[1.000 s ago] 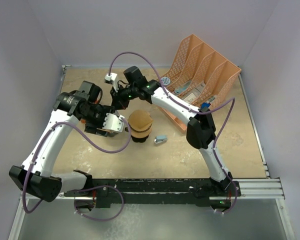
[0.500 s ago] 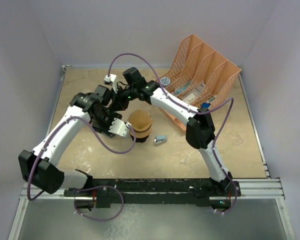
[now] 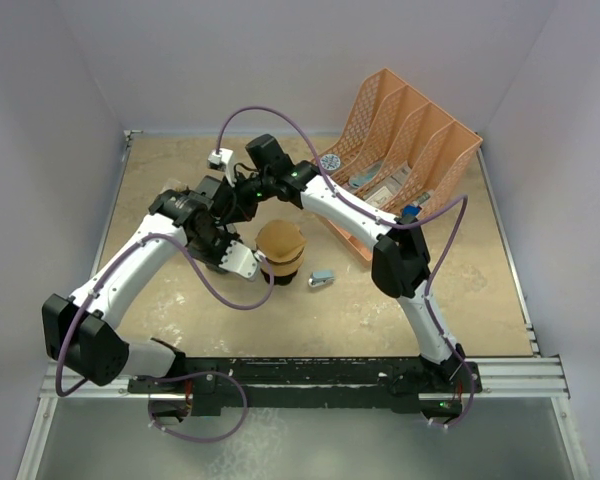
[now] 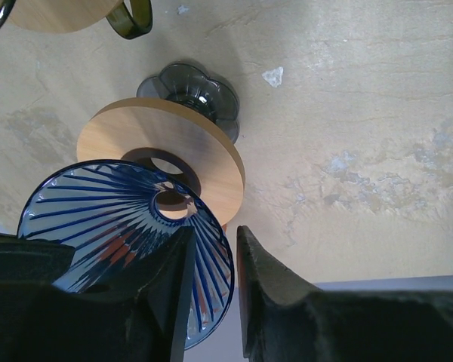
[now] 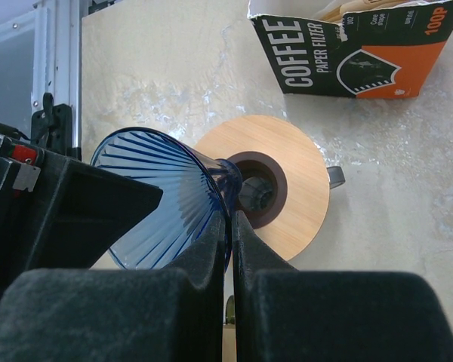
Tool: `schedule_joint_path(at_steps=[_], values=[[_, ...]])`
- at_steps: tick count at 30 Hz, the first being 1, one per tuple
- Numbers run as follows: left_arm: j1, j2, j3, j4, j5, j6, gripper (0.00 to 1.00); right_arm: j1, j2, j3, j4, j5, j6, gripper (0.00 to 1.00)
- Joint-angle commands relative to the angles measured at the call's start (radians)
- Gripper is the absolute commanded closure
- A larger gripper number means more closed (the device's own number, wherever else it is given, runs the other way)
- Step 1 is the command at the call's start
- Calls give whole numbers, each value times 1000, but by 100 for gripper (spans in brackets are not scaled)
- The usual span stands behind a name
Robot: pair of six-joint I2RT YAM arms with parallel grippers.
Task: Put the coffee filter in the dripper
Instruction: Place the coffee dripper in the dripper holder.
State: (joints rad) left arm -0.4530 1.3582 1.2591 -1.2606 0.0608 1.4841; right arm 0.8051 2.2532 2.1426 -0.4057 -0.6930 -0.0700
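While in right pincer [image 5: 231,220], blue dripper [image 5: 162,197]

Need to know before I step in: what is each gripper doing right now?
Left gripper: narrowly open, fingers either side of the blue dripper rim.
Right gripper: closed, pinching the blue dripper's wall.

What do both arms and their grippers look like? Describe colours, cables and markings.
Left arm and right arm: white links, black joints and bases, each trailing a looping purple cable. Left gripper and right gripper: matte black, blunt, tapering fingers. No lettering is visible.
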Motion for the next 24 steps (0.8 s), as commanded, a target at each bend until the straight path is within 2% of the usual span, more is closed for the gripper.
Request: schedule_joint_path(at_steps=[1,9,14,24], values=[[-6,-5,-5,16,-9,-5,76,5,-1,51,21,-36,3,100],[-6,-26,-25,62,-1,-50,92,3,-5,60,16,-43,-19,100],[-6,-60,-39,119,3,-81,100,-1,-13,84,5,-41,-34,85],[19,-104,-48,209,92,-183,100,-32,-36,125,-8,-36,-47,60]])
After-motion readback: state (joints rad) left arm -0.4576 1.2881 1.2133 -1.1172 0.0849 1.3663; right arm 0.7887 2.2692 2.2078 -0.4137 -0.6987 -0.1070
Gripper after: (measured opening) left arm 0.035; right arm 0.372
